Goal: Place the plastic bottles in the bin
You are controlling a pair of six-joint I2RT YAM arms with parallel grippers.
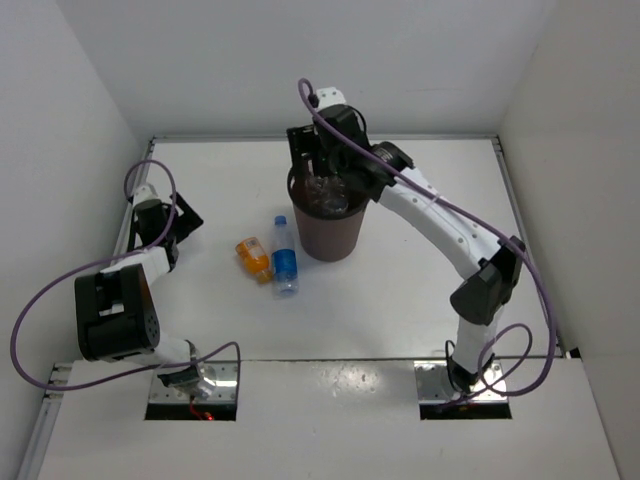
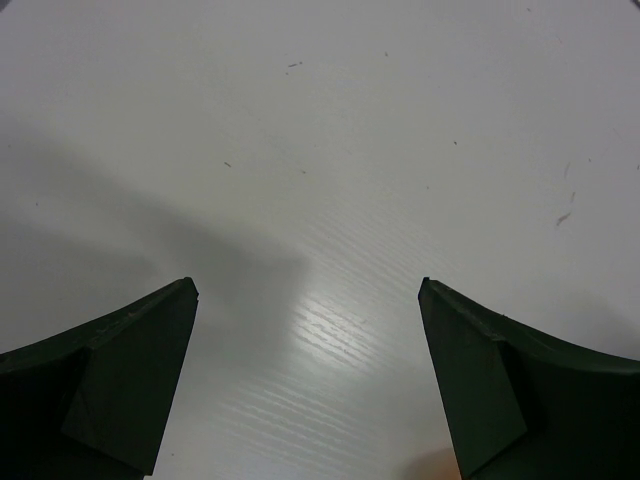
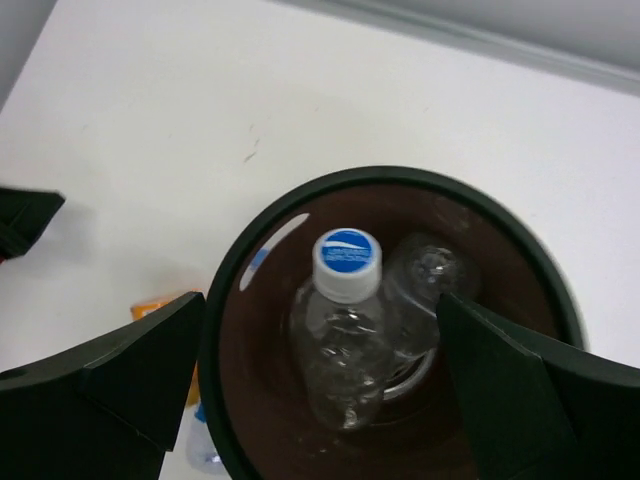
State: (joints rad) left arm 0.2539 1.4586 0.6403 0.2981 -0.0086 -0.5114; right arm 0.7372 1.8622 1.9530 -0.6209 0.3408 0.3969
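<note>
the bin (image 1: 328,235) is standing upright a little past the middle of the tabletop (image 1: 430,210), closer to the far edge than to the near one. the right gripper (image 1: 325,165) is hanging right over the bin's open top, and its fingers (image 3: 130,380) are spread wide apart and are gripping nothing. looking down from the right wrist, two bottles are sitting inside the bin: a capped bottle (image 3: 347,262) with a white and blue cap pointing up, and a clear bottle (image 3: 430,270) leaning beside it, touching it. two more bottles are lying on the tabletop just left of the bin, near the middle. the orange bottle (image 1: 254,256) is on the left and the blue bottle (image 1: 285,258) is on the right, with its cap pointing to the far edge. they are so close that i cannot tell if they are touching. the left gripper (image 1: 178,225) is near the left edge, well apart from the bottles. its fingers (image 2: 120,380) are wide apart too, with only bare tabletop between them.
</note>
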